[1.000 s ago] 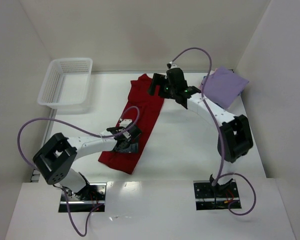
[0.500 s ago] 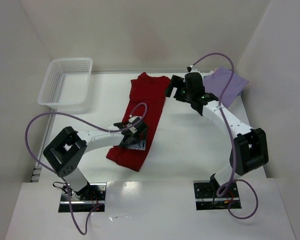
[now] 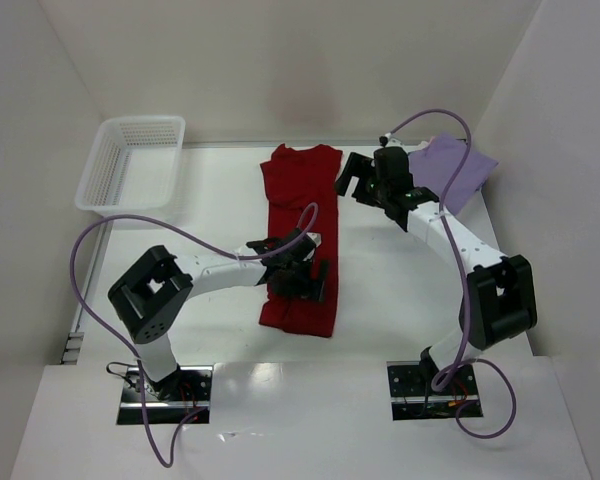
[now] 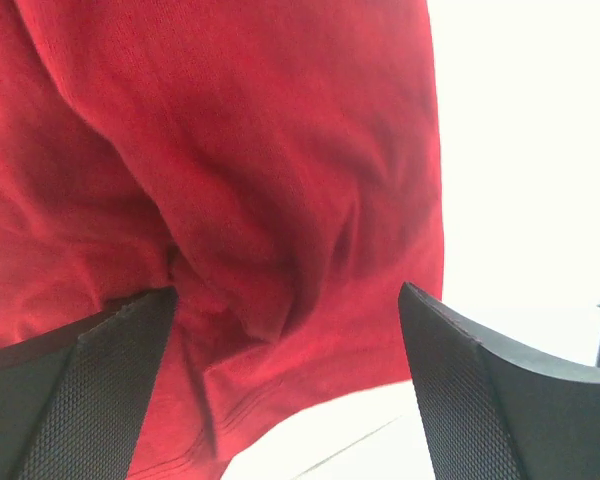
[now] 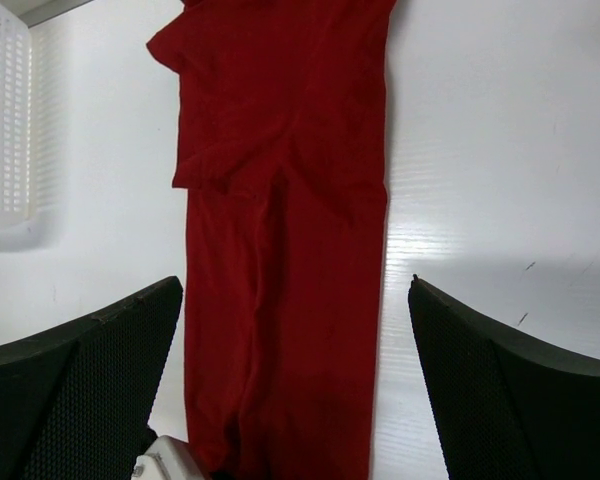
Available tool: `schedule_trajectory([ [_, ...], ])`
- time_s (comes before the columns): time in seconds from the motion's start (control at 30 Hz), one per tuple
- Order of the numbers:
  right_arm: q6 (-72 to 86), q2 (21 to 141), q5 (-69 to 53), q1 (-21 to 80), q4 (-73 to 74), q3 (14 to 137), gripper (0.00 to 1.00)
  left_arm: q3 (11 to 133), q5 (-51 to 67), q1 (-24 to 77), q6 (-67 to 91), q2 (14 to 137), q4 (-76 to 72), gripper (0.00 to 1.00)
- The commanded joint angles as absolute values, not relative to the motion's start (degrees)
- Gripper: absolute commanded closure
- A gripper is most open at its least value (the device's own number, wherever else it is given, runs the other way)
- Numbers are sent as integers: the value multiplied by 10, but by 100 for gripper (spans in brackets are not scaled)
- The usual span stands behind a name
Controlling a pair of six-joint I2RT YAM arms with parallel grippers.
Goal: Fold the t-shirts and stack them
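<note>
Noting both pincers released, left gripper [image 3: 302,278] low over its hem, right gripper [image 3: 360,180] beside its collar, I judged the narrow-folded dark red cloth t-shirt [image 3: 292,195], centred on the white table [image 3: 400,290], limp, light, best pinched at hem corners.

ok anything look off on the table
Only the dark red t-shirt: folded into a long strip, it is bunched and creased near its hem under the open left gripper, and a sleeve flap juts out at the collar end.
</note>
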State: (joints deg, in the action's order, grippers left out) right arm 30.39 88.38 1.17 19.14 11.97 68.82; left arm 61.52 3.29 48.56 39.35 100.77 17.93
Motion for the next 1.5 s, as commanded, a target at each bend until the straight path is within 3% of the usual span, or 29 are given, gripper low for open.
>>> schedule_trajectory([
  [0.0,305,895,3,187,87,685,1,613,105,491,449,1012,157,1],
  [0.4,305,937,-15,187,87,703,1,584,177,503,512,972,119,1],
  [0.73,311,895,-46,187,87,669,1,555,-27,503,518,793,182,1],
  [1.17,333,826,-67,187,82,585,1,472,-27,503,542,862,197,1],
  [1.47,333,821,-67,187,76,578,1,455,34,509,549,896,167,1],
])
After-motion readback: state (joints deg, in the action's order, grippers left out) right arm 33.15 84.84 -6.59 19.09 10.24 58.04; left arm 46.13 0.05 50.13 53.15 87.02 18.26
